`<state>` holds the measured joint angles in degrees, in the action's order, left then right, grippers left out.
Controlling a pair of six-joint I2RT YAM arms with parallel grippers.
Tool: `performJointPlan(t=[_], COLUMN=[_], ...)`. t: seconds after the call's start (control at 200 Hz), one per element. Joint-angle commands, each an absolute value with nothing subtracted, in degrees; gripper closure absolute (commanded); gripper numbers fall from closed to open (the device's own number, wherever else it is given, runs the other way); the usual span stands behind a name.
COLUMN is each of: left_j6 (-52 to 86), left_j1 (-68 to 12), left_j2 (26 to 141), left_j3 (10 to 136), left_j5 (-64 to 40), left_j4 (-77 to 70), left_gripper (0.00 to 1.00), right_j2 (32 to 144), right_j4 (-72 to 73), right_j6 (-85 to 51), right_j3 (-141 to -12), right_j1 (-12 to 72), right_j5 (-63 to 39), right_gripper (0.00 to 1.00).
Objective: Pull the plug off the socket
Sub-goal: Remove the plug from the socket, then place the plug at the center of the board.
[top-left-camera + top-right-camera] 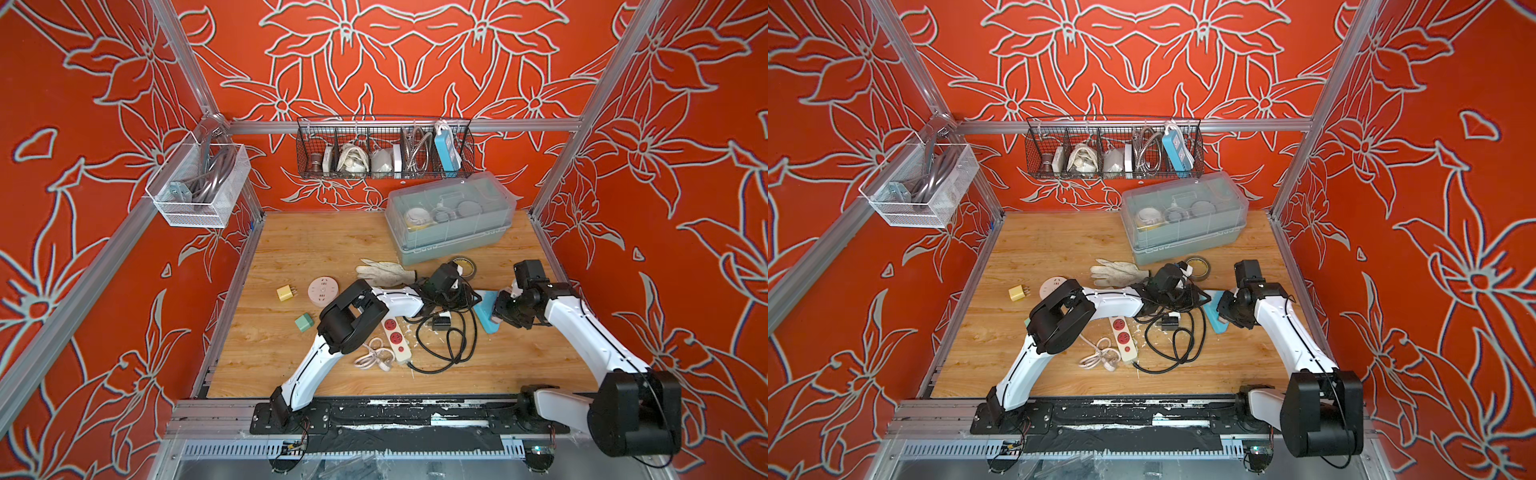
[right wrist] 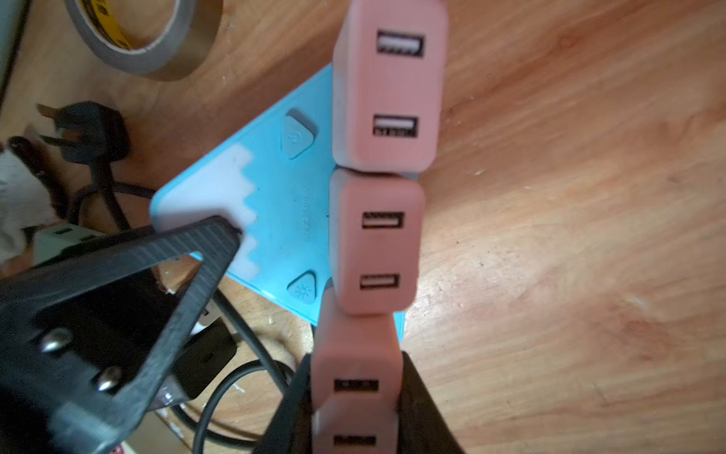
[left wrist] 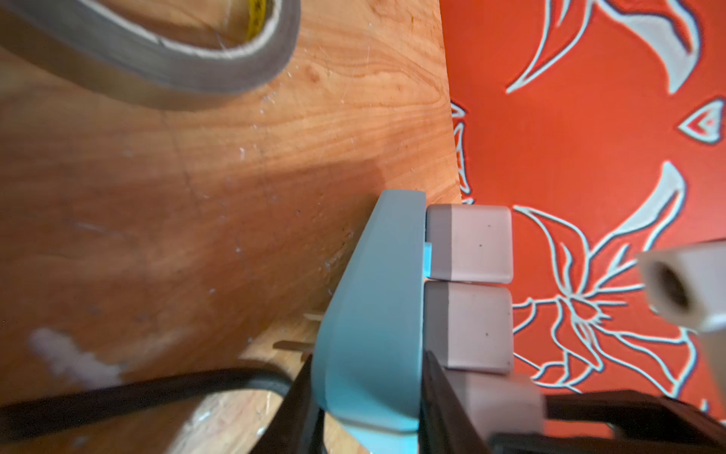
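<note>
Left gripper: was closed narrowly on the light-blue plastic power strip, bracing it.
Right gripper: was clamped on the end pink square USB charger plug, one of three seated in a row.
Location: the strip was found right of centre of the frame in both top views.
Technique: a straight pull along the pins was judged best, with the strip held fixed and no twisting.
Surface: scratched light wooden tabletop, strewn with black cable.
Room: red walls with white flower outlines.

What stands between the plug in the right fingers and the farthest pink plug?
A third pink plug on the blue strip, seen in the right wrist view.
</note>
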<state>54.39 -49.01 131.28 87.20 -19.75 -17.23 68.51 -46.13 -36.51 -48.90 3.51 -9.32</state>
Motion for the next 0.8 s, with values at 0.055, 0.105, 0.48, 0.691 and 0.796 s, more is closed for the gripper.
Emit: performJointPlan(t=[0.055,0.105,0.48,0.691,0.796], left_j6=[47.2,47.4,49.4,50.0,50.3], left_j1=[-47.9,-47.8,-47.9,-47.9,-48.2], left_j2=[135.3,135.5,137.1,137.4,137.7], left_j3=[82.0,81.5,82.2,82.2,82.6], left_j5=[-11.4,-11.5,-14.6,-15.6,-15.8], left_j4=[-0.9,-1.4,-3.2,-3.7,-4.0], left_gripper=[0.95,0.94,0.93,0.93,0.93], right_j2=[65.6,65.8,53.9,48.5,48.8], right_j4=[-44.6,-44.7,-46.7,-45.6,-41.4], right_j6=[-40.5,-40.0,-38.5,-41.9,-43.3], right_j3=[-52.4,-53.0,-48.7,-40.4,-36.0], right_j1=[2.7,2.7,2.6,2.3,2.0], right_j5=[-6.7,-6.1,9.6,15.2,13.3], right_gripper=[1.0,1.0,1.0,1.0,1.0])
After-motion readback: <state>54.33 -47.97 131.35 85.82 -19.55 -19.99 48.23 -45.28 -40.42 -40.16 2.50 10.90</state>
